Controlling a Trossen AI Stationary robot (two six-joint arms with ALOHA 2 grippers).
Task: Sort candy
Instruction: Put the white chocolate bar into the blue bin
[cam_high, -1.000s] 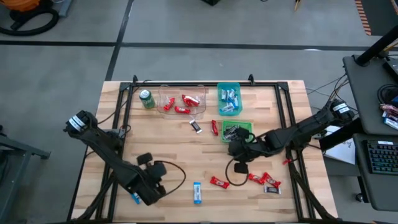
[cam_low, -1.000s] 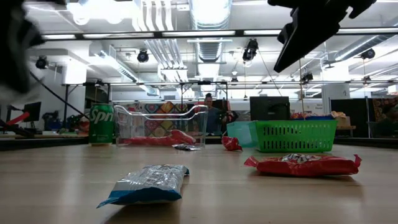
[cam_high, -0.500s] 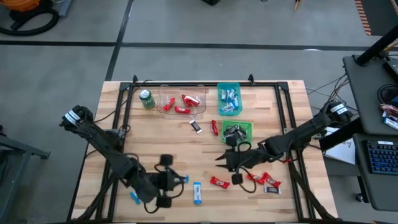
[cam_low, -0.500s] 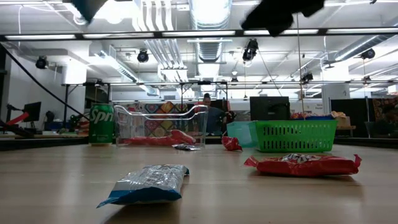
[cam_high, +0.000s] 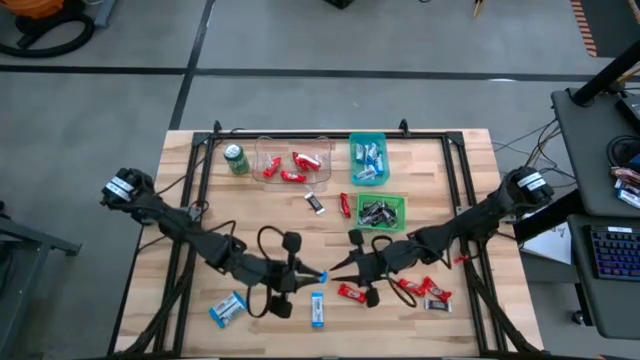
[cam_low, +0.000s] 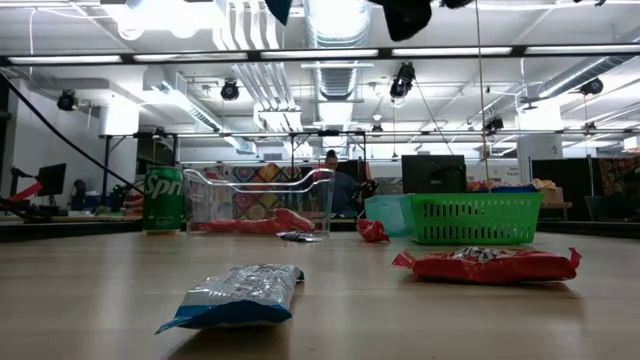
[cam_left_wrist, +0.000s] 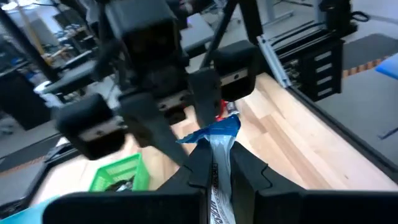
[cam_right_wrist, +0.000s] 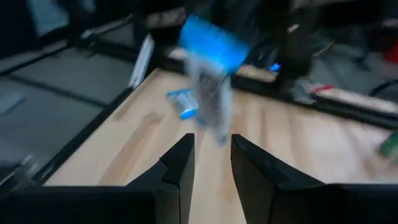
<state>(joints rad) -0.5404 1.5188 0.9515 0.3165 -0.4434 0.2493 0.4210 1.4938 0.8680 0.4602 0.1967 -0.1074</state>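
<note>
On the desk (cam_high: 250, 225), far left front, 1 blue-and-white candy (cam_high: 227, 309) lies flat. My left gripper (cam_high: 318, 277) is over the front middle of the desk, its fingers (cam_left_wrist: 200, 163) pinching a blue-and-white bar (cam_left_wrist: 219, 149) by 1 end, the bar sticking out toward my other arm. Below and just in front of it a second blue-and-white bar (cam_high: 317, 309) lies on the desk; the low view shows it close up (cam_low: 235, 294). At the back left stands a green can (cam_high: 236, 158), then a clear bin (cam_high: 292, 165) with red candy (cam_high: 306, 160) in it. A dark bar (cam_high: 315, 203) lies loose just in front of that bin, a red one (cam_high: 346, 205) beside it. Further right, a teal bin (cam_high: 368, 160) holds blue-and-white bars, and a green basket (cam_high: 382, 211) in front of it holds dark ones. My right gripper (cam_high: 336, 267) faces the left one nearly tip to tip, its fingers (cam_right_wrist: 180, 168) spread, the held bar hanging right before them, nothing gripped. A red bar (cam_high: 351, 293) lies under it. Right front: 2 more red bars (cam_high: 416, 287) and 1 dark bar (cam_high: 437, 304).
</note>
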